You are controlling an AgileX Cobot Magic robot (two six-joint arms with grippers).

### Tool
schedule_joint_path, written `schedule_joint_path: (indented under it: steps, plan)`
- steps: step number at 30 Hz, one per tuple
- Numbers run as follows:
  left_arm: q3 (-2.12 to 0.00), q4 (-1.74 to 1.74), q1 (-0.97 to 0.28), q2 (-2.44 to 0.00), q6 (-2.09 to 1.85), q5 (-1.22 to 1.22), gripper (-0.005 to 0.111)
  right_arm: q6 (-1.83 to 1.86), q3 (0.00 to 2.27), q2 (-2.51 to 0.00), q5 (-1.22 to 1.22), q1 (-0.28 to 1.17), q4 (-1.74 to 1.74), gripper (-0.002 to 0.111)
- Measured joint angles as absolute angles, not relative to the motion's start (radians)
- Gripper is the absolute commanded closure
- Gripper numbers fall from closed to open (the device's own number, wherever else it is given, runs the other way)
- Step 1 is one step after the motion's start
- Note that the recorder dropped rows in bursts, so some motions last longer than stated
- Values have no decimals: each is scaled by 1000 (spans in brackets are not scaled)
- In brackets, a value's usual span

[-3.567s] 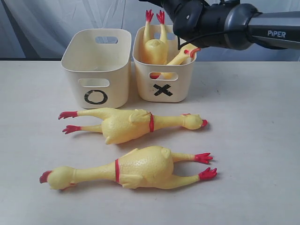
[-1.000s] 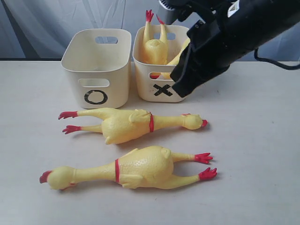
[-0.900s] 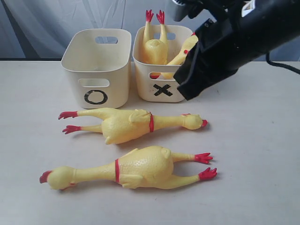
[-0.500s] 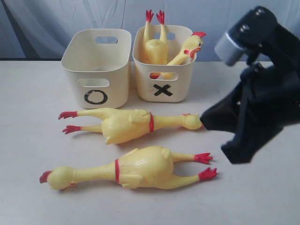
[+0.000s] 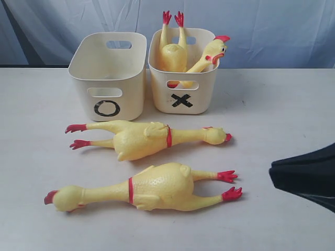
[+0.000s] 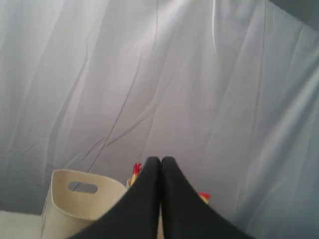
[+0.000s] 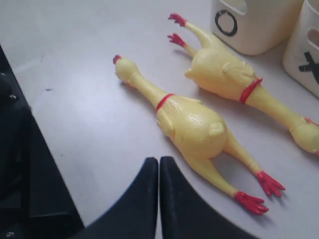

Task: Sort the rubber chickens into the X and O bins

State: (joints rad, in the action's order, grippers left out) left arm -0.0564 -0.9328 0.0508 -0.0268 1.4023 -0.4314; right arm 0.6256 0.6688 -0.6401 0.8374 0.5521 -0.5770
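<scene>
Two cream bins stand side by side at the back of the table, close together but not touching. On the left is the O bin, its black ring facing the camera under a slot handle. Just right of it is the X bin. Two rubber chickens are stuffed into it: one's red feet stick straight up over the rear rim, while the other's neck and head lean out over the right front corner.

In front of the bins two more chickens lie flat on the table, one behind the other and apart. The rear chicken has its feet to the left, in front of the O bin, and its head to the right. The near chicken lies the other way round, head left and feet right.

At the far right edge of the exterior view a dark part of the right arm reaches in, clear of both chickens. The right gripper shows in its wrist view with its two black fingers pressed together on nothing, near the near chicken's legs without touching them. The left gripper likewise has its fingers together and empty. It points at the pale curtain, with a cream tub beside it whose mark is hidden.
</scene>
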Motion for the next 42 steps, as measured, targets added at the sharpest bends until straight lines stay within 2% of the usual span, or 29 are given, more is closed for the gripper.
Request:
schedule_joint_path:
  steps: [4, 14, 23, 32, 36, 42]
  plan:
    - [-119, -1216, 51, -108, 1570, -465, 107, 626, 669, -558, 860, 552, -608, 107]
    - [-320, -1521, 51, -428, 1614, -642, 107, 626, 669, -465, 943, 552, -659, 107]
    - [-508, -1720, 51, -722, 1618, -737, 107, 626, 668, -454, 960, 552, -659, 107]
    - [-670, -1748, 30, -994, 1705, -732, 107, 626, 668, -454, 960, 552, -659, 107]
    - [-728, -1750, -41, -1090, 1791, -715, 107, 626, 668, -454, 960, 552, -659, 107]
    - [-759, -1751, -277, -1141, 1813, -523, 107, 626, 668, -454, 963, 552, -659, 107]
